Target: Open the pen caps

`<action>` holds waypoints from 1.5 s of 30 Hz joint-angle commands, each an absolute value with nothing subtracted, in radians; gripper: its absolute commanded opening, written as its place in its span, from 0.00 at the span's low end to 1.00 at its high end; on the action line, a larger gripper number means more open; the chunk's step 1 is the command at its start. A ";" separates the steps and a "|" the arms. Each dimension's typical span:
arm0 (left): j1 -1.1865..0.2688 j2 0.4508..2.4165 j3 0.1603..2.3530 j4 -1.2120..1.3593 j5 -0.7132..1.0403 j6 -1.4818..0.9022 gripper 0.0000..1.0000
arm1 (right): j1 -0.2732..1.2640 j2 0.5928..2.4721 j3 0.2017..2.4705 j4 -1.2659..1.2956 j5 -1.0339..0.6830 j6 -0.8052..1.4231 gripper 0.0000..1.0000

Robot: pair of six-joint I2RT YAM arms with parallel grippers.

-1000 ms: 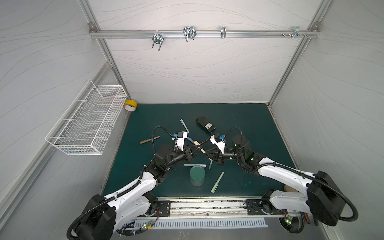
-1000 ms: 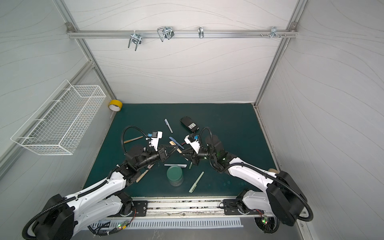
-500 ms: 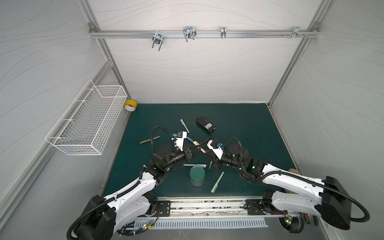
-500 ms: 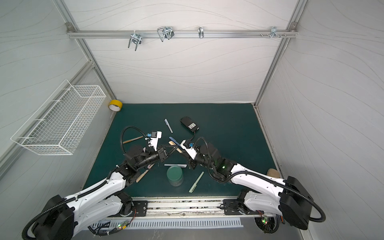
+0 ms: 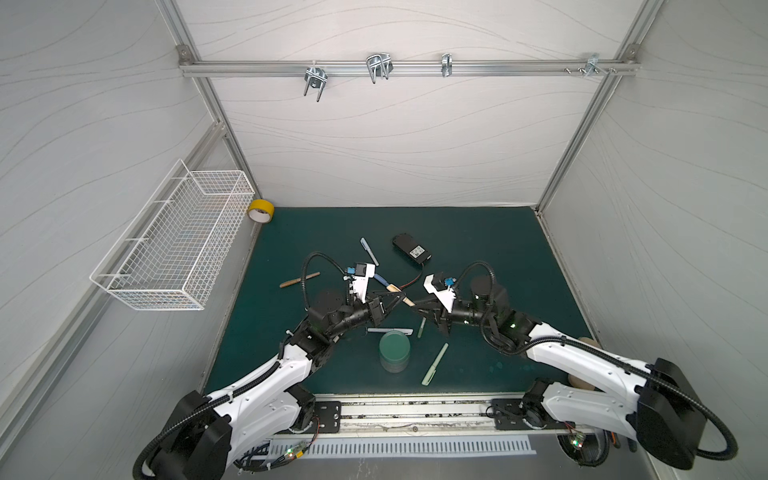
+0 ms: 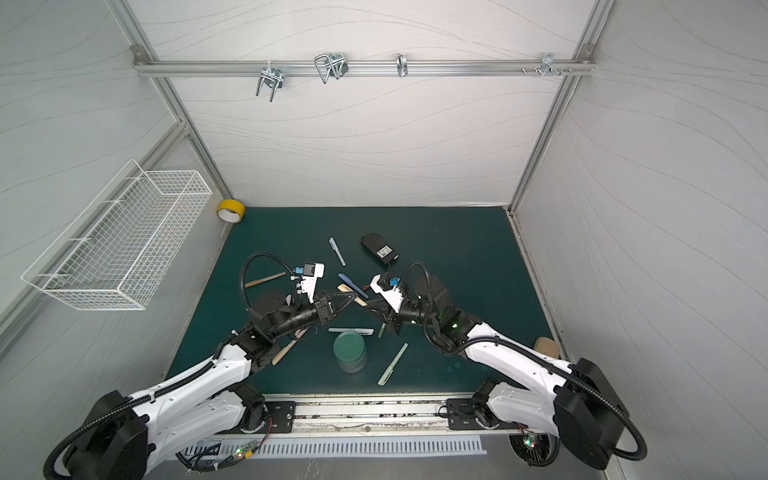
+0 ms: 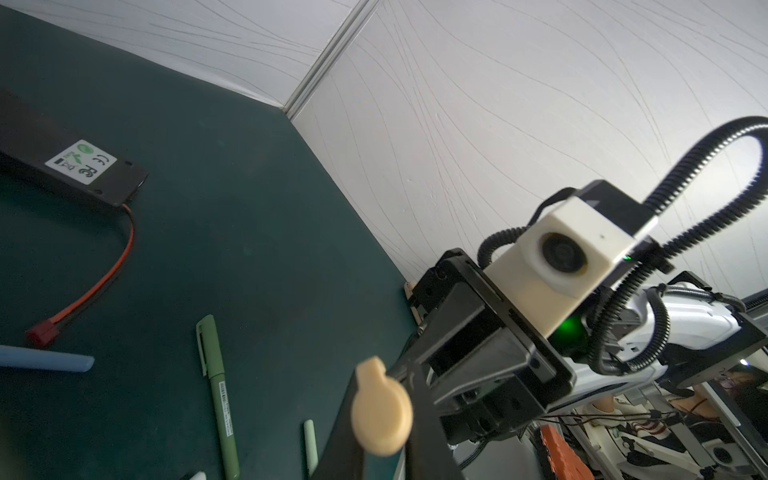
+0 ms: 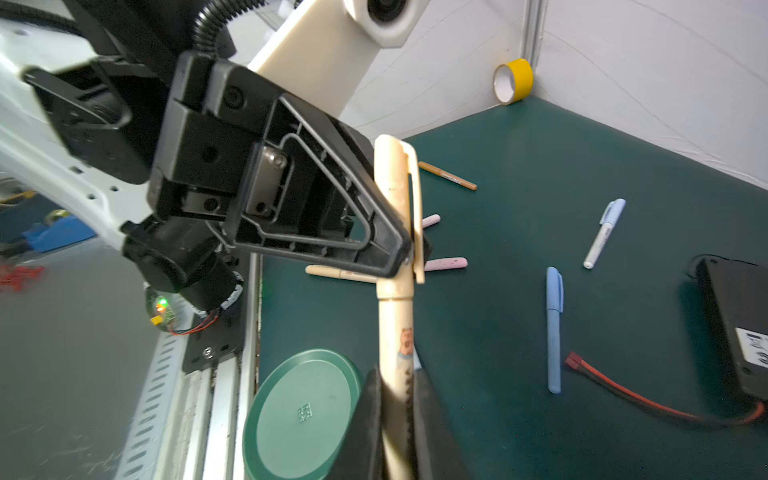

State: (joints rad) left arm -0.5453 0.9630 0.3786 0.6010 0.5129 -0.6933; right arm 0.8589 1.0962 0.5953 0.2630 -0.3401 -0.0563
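A tan pen [image 8: 395, 328] is held in the air between my two grippers, over the green mat [image 5: 478, 257]. My left gripper [image 8: 409, 253] is shut on its pen cap [image 8: 392, 195], which still sits on the body. In the left wrist view the cap's round end [image 7: 381, 415] faces the camera between my left gripper's [image 7: 384, 399] black fingers. My right gripper [image 8: 397, 384] is shut on the pen's body. In both top views the left gripper [image 5: 400, 296] [image 6: 354, 296] and right gripper [image 5: 419, 306] [image 6: 370, 305] meet tip to tip at the mat's middle.
Loose pens lie around: blue [image 5: 369, 251], dark blue [image 5: 380, 279], brown [image 5: 299, 279], grey [image 5: 390, 331], green [image 5: 434, 364]. A green cap [image 5: 421, 328] and round green lid [image 5: 394, 351] lie near the front. Behind are a black battery pack [image 5: 411, 248], yellow tape [image 5: 260, 210] and wire basket [image 5: 174, 241].
The right arm dropped its elbow half a second ago and has stayed low. Both grippers stay shut on the tan pen at about the same spot.
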 commanded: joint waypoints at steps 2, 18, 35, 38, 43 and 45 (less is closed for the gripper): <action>-0.476 0.936 0.384 0.655 0.319 -0.679 0.00 | 1.029 1.078 0.570 0.114 0.163 -0.222 0.00; -0.451 0.888 0.373 0.628 0.293 -0.687 0.00 | 1.145 1.224 0.652 0.045 0.307 -0.268 0.00; -0.420 0.902 0.365 0.655 0.322 -0.713 0.00 | 1.011 1.198 0.664 -0.059 -0.028 -0.215 0.00; -0.419 0.901 0.367 0.647 0.319 -0.712 0.00 | 1.116 1.241 0.666 -0.012 0.288 -0.266 0.00; -0.419 0.902 0.371 0.634 0.315 -0.716 0.00 | 1.254 1.369 0.696 0.092 0.686 -0.361 0.00; -0.417 0.900 0.372 0.632 0.313 -0.718 0.00 | 1.271 1.394 0.711 0.104 0.720 -0.368 0.00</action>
State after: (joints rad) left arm -0.4549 0.9138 0.3389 0.4908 0.4553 -0.7227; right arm 1.2369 1.3495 0.7326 0.2405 0.5175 -0.2882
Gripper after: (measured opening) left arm 0.124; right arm 0.130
